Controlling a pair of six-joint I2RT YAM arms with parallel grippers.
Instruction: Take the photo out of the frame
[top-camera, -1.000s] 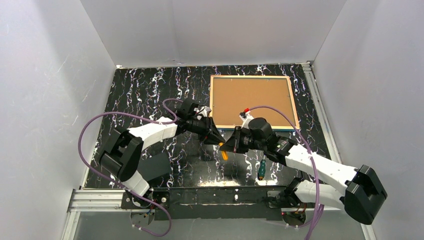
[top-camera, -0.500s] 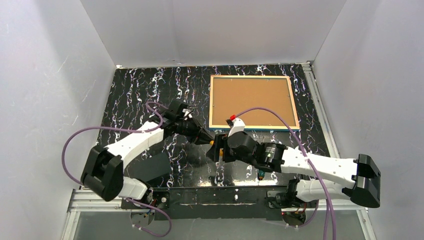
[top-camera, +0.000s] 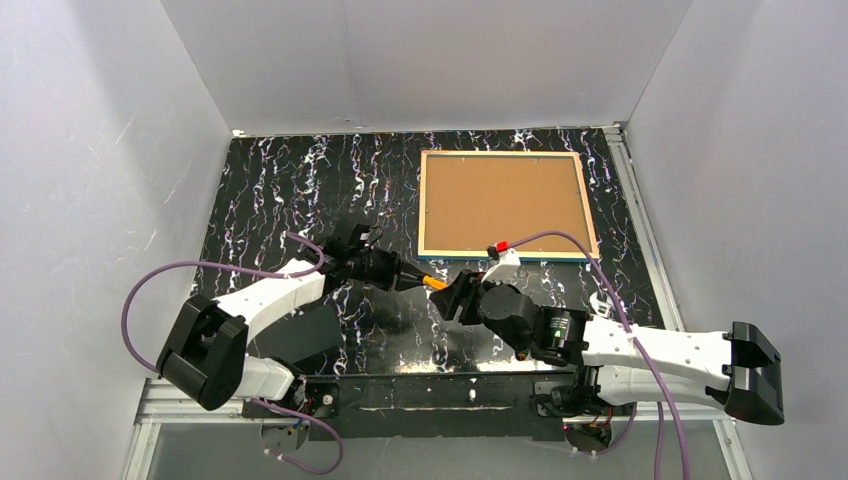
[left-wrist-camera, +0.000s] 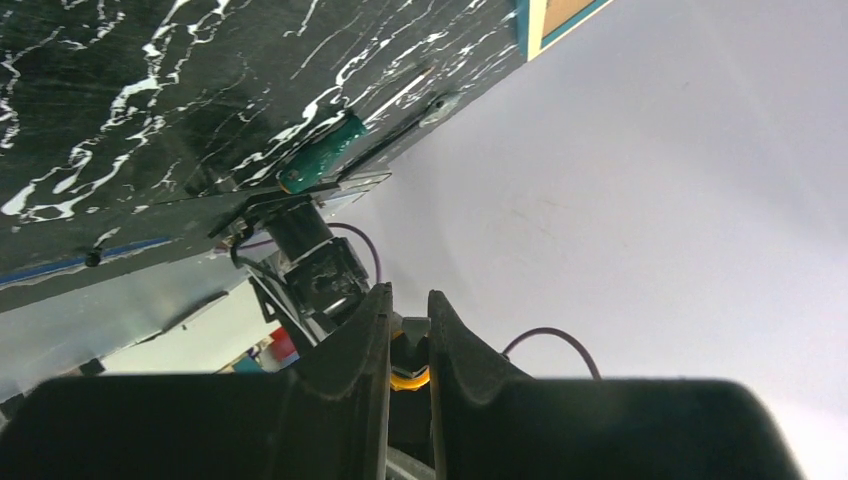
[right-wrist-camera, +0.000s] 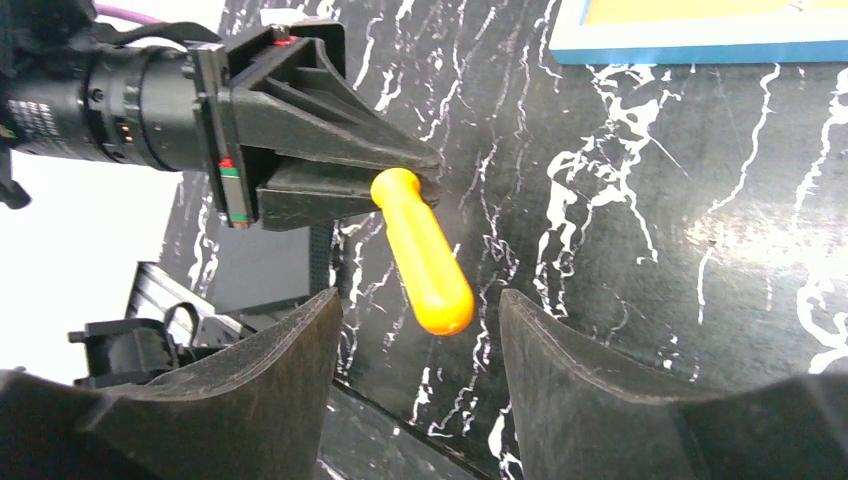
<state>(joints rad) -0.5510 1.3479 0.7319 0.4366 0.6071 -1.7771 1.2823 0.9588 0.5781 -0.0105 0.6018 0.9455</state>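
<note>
Top external view, from the left: the left gripper is clenched on one end of an orange-handled tool, held over the black marbled table. In the right wrist view the orange handle pokes down between the fingers of the right gripper, which stand spread wide on either side, neither touching it. Farther right, toward the back wall, the frame lies flat and face down, its brown backing board uppermost. The photo cannot be seen from this side.
</note>
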